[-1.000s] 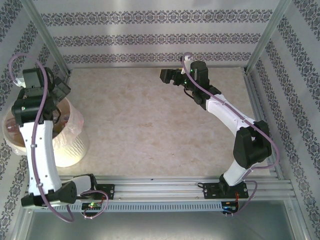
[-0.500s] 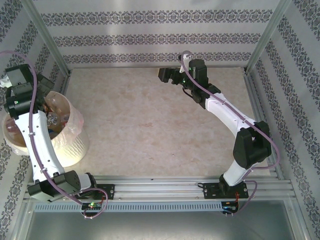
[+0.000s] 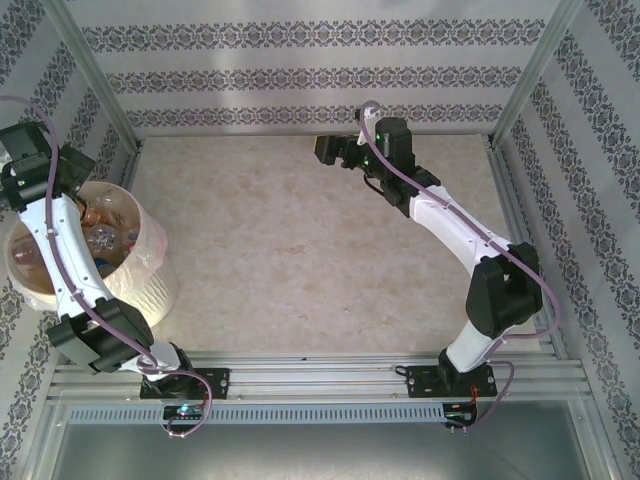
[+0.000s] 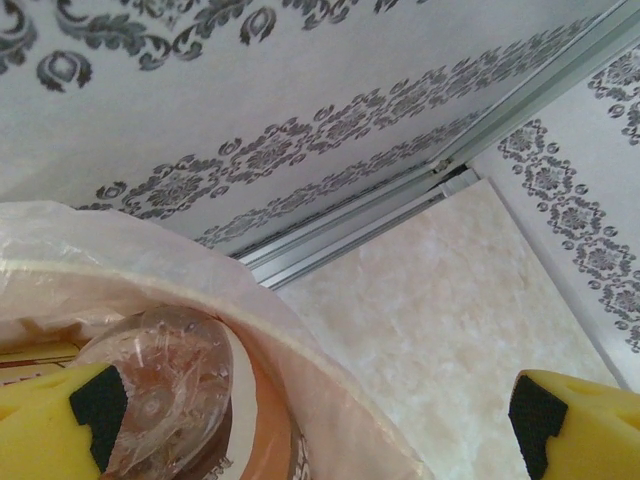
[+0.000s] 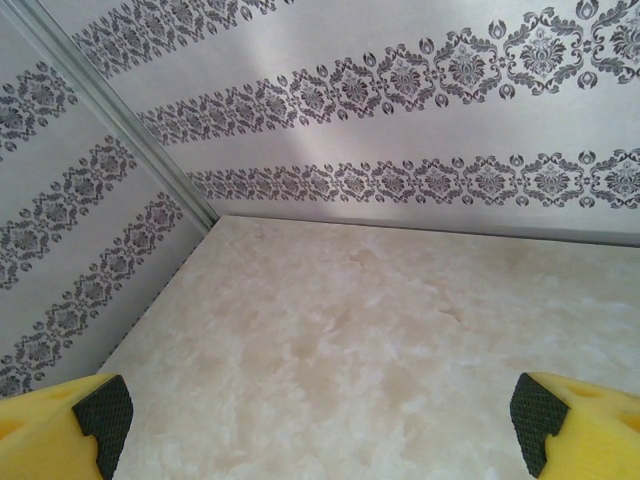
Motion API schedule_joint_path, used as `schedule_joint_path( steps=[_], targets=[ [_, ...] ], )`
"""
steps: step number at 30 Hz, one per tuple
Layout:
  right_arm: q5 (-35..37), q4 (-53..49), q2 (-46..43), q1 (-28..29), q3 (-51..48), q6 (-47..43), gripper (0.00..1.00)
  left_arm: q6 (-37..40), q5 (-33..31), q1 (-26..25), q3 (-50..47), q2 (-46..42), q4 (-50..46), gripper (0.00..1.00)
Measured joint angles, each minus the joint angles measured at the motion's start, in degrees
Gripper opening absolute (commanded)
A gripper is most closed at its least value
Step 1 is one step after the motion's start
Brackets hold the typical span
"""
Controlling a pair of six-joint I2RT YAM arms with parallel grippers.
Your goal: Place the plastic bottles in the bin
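The plastic bottles (image 3: pixel 101 240) lie heaped inside the bin (image 3: pixel 140 298), which stands at the left edge of the table (image 3: pixel 300 250), toward the near side in the top view; clear crumpled bodies show there, one with a brownish-orange tint at the far side of the heap; their number cannot be told. A thin translucent liner (image 4: pixel 250 325) is draped over the bin's rim; from the left wrist view, the clear ribbed base of one bottle (image 4: pixel 165 400) sits just inside that rim.

The left gripper (image 4: pixel 315 430) hangs above the far edge of the bin with its jaws spread wide and empty; one yellow finger with its black pad (image 4: pixel 98 405) is over the bin's inside, just beside the bottle base, though whether it touches cannot be told; the other finger is over the bare marbled table outside the bin; the lined rim runs beneath the gap between them.

The right gripper (image 3: pixel 330 150) is well apart from the bin, above the far middle of the table; in the right wrist view its jaws are likewise wide and empty, with pale marbled tabletop between the two fingers and the patterned wall (image 5: pixel 400 80) beyond.
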Motion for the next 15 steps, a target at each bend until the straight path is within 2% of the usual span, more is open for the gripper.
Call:
schedule_joint_path(
  steps=[9,15],
  targets=[
    [0.79,-0.2,0.0,0.0,-0.02,-1.2,0.98,-1.14,1.97,-0.17,-1.01,-1.97,-0.07,1.0],
    [1.46,0.07,-0.5,0.0,-1.27,-1.44,0.98,-1.01,3.45,-4.46,1.79,-6.45,0.13,1.0]
  ],
)
